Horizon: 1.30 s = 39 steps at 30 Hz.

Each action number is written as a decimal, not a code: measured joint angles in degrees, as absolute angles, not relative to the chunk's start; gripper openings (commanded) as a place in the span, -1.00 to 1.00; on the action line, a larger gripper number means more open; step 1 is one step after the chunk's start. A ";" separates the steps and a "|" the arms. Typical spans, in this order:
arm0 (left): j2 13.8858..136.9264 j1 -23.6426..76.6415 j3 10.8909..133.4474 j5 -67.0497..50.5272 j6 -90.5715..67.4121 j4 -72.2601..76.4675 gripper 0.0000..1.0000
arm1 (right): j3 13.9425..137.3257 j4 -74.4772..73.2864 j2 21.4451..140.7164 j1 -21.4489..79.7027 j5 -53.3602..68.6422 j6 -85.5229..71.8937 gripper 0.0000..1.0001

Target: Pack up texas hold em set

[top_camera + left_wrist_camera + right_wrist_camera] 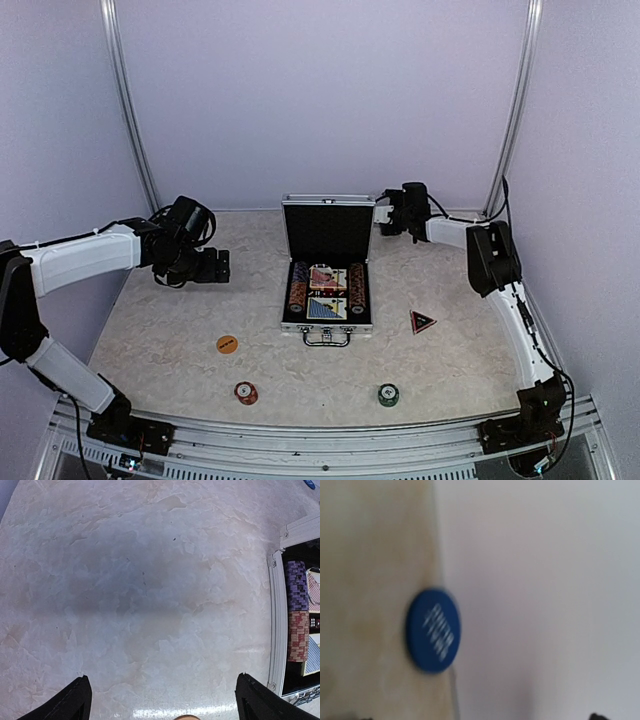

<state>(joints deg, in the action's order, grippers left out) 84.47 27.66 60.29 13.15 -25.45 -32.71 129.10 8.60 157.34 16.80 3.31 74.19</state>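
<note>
I've got the right gripper point(385, 213) at 1 o'clock off the case point(328, 235), just beside the top right corner of the upright lid, at the far edge of the table point(150, 330). Its jaws are spread wide with nothing in them. The wrist view is blurred but shows the blue disc point(432, 629) at 9 o'clock from frame centre, right where the table meets the back wall. It's round, so there's no axis to line up on. I can't tell if it lies flat or leans on the wall. Overhead doesn't show it, so I reckon the lid or the gripper hides it. My read: that disc is the right arm's pick, since the left arm is well apart from it.

On the other side, the left gripper point(224, 267) is at 9 o'clock off the case, fingers wide apart over bare table, holding nothing. The orange disc point(227, 344) is at 6 o'clock from it, with the red chip stack point(246, 392) further along that line. Both are nearer the left arm. The triangle marker point(422, 321) at 4 o'clock off the case and the green chip stack point(388, 395) at 5 fall to the right arm. The case is dead centre and open, with decks and chip rows inside.
</note>
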 measured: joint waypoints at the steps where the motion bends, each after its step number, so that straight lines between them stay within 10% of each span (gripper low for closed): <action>1: 84.47 27.66 60.29 13.19 -25.43 -32.71 0.98 | 128.35 8.40 156.83 16.47 3.73 75.59 0.82; 39: 84.40 27.66 60.29 12.84 -25.91 -32.82 0.98 | 116.40 37.71 155.54 18.00 -2.76 70.78 1.00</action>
<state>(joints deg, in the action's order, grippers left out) 84.40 27.66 60.29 12.84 -25.91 -32.82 116.40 37.71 155.54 18.00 -2.76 70.78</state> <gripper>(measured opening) 0.990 0.995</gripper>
